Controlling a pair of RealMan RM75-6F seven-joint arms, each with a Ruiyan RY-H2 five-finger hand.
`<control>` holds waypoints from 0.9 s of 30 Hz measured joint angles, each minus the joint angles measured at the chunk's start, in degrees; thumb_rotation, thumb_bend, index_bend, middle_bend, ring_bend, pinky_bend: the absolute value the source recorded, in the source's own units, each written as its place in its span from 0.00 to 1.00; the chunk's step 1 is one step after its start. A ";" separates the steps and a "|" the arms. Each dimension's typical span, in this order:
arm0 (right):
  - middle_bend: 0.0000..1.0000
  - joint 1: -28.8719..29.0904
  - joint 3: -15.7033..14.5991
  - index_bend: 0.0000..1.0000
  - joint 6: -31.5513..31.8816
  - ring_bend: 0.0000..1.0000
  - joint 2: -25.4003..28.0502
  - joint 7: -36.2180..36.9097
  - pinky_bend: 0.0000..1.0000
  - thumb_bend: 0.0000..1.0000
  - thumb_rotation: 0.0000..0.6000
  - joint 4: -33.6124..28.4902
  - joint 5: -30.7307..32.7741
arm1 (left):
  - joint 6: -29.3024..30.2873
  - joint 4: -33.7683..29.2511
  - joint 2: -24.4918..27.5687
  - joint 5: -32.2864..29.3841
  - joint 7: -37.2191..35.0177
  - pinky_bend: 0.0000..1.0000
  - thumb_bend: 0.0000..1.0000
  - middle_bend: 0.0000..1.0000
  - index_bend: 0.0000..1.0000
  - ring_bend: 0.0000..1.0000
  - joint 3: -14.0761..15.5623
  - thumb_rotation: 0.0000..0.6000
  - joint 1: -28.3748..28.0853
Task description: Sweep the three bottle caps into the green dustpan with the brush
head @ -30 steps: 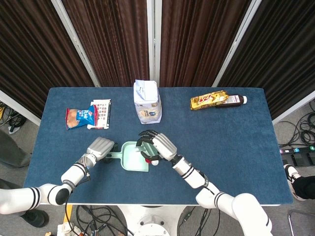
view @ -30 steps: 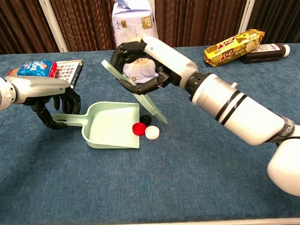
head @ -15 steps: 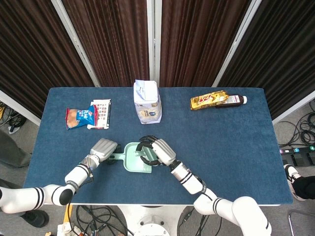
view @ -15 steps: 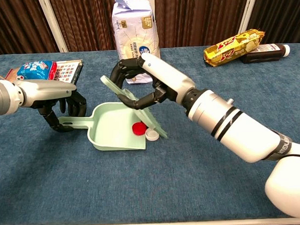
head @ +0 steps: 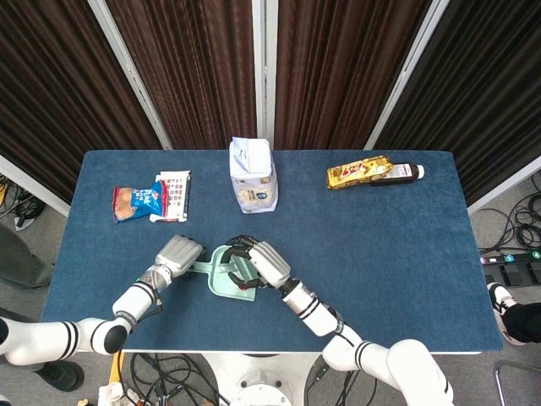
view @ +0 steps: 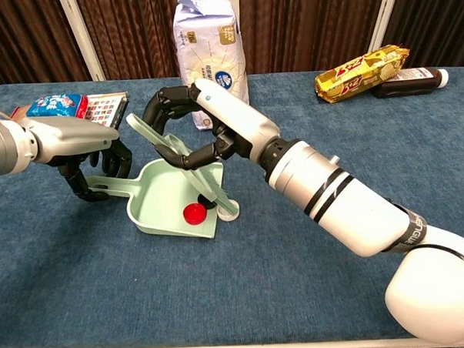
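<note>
Right hand (view: 195, 122): we see its fingers curled around the brush (view: 187, 163), which slants from the hand down to the pan's open lip. Compared with a second ago, hand and brush have travelled toward 9 o'clock in the chest view, across the mouth of the pan.

Left hand (view: 93, 166): fingers wrapped around the handle of the green dustpan (view: 160, 200), holding it flat on the table (view: 314, 294). The pan has shifted only slightly over the same interval.

Red cap (view: 193, 214): a second ago it lay just outside the lip; it now rests on the pan floor, near the open edge at 5 o'clock of the pan.

Other caps: the white and the dark cap seen beside the lip a second ago are no longer fully exposed. We cannot tell whether they sit behind the brush head inside the pan or at its edge.

Head view: the right hand (head: 258, 262) covers the pan (head: 221, 283), so no cap shows there; the left hand (head: 176, 255) sits at the pan's 9 o'clock.

Meaning for the task: we judge one cap certainly collected and the stroke near its end; the other two need confirming once the brush lifts.

Background: a white bag (view: 209, 44) stands at 12 o'clock, untouched.
</note>
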 measured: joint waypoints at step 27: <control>0.57 -1.60 -1.55 0.68 0.81 0.23 0.63 -2.39 0.19 0.63 1.00 -2.57 -1.64 | 3.20 -3.23 -1.02 -7.61 7.81 0.36 0.40 0.49 0.53 0.36 0.99 1.00 -3.09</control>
